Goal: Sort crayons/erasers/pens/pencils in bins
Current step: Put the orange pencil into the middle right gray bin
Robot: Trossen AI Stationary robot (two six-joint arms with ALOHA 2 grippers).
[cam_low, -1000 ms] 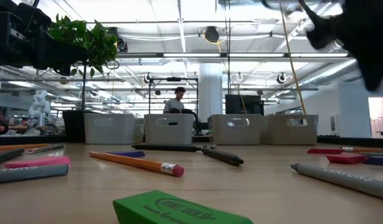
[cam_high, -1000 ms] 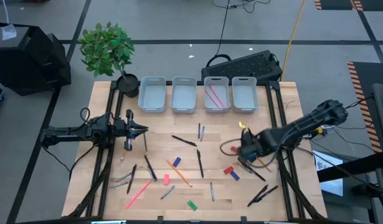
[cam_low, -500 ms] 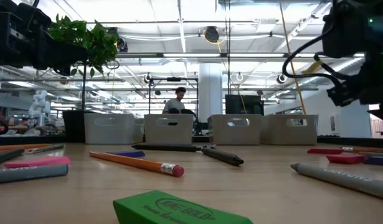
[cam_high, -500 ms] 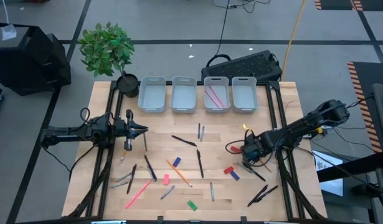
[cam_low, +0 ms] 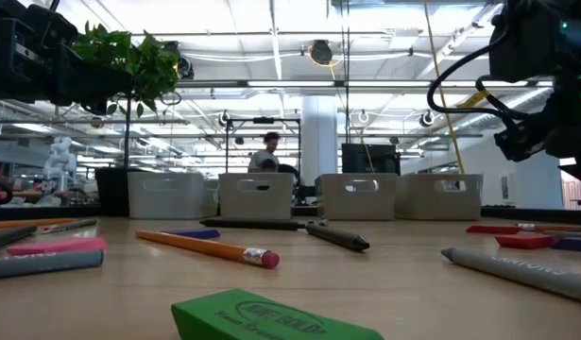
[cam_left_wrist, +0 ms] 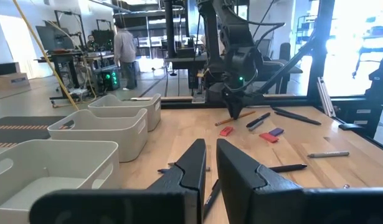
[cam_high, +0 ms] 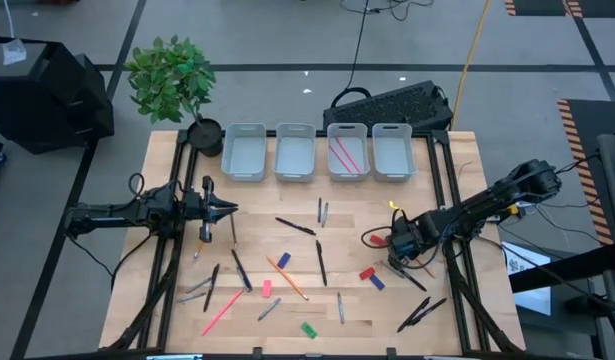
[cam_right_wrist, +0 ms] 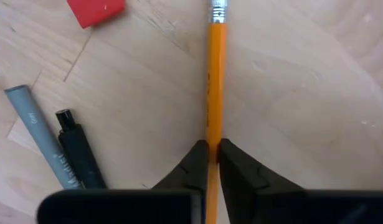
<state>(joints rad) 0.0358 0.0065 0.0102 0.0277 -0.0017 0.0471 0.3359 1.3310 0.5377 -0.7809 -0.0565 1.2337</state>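
Orange pencil (cam_right_wrist: 215,81) pinched in right gripper (cam_right_wrist: 210,157) fingers; left gripper (cam_left_wrist: 208,163) fingers seemingly nearly closed, empty.

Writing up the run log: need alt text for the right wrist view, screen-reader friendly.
The right pincer is shut on an orange pencil that lies on the wooden table, its metal ferrule end pointing away from the camera. To one side are a red eraser, a grey crayon and a black pen.

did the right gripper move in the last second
Yes. In the high view the right gripper, fingers shut on an orange pencil, has shifted slightly toward the table's right edge, away from the red eraser, which stayed put.
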